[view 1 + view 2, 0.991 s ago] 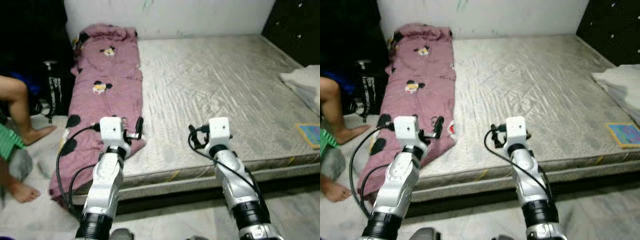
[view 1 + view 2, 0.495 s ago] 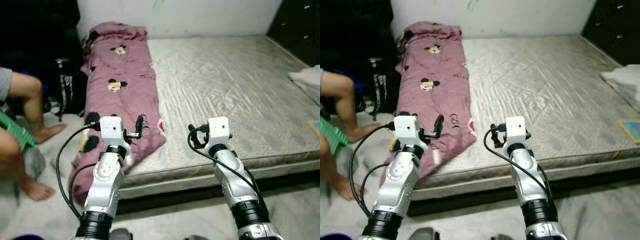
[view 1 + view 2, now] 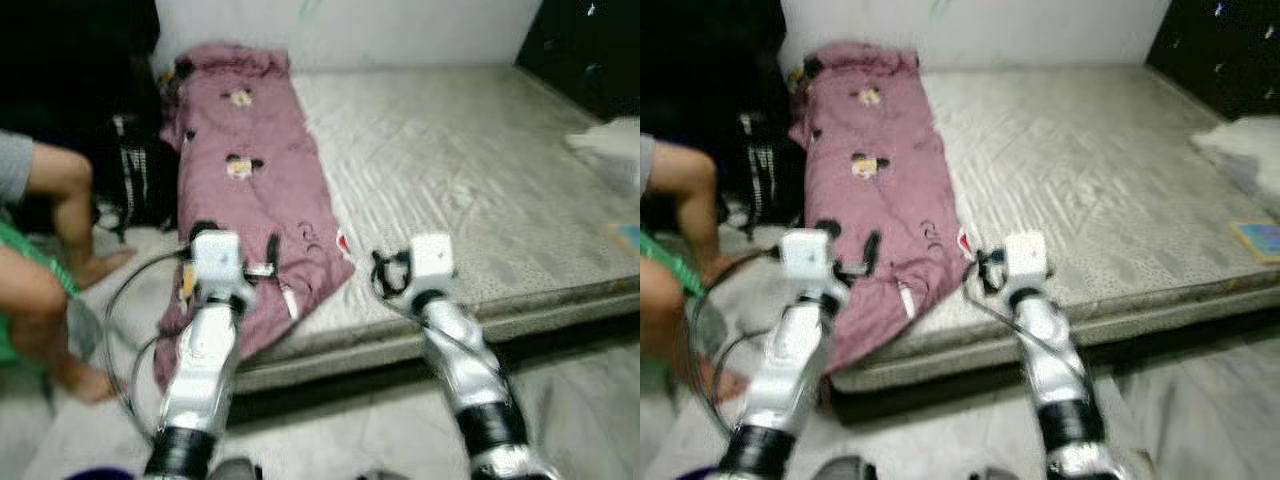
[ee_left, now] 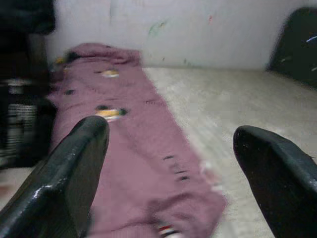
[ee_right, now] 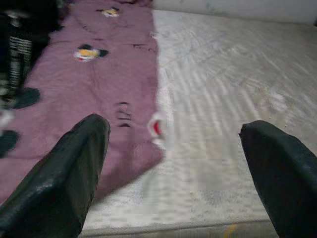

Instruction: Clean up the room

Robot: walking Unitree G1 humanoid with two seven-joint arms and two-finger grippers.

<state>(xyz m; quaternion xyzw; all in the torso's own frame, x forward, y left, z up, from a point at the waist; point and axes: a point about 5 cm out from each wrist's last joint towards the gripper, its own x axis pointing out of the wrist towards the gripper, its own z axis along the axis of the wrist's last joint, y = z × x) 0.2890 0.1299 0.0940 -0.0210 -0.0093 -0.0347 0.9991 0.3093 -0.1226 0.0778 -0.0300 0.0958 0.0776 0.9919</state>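
Along mattress (image 3: 480, 160) left edge: pink blanket (image 3: 245, 190), near end overhanging, blurred. Left gripper (image 4: 173, 173) and right gripper (image 5: 173, 168) fingers spread, empty. Person's legs (image 3: 45, 260) cut off.

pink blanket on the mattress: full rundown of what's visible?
The pink blanket is a soft, mauve-pink fabric printed with small cartoon mouse figures in black, yellow and white. It lies folded into a long strip along the left side of the bare grey mattress, running from the wall to the near edge. Its far end is bunched up; its near end droops over the mattress corner toward the floor. It looks rumpled. The left gripper hovers open just above its near end, with no grasp visible. The frames are blurred.
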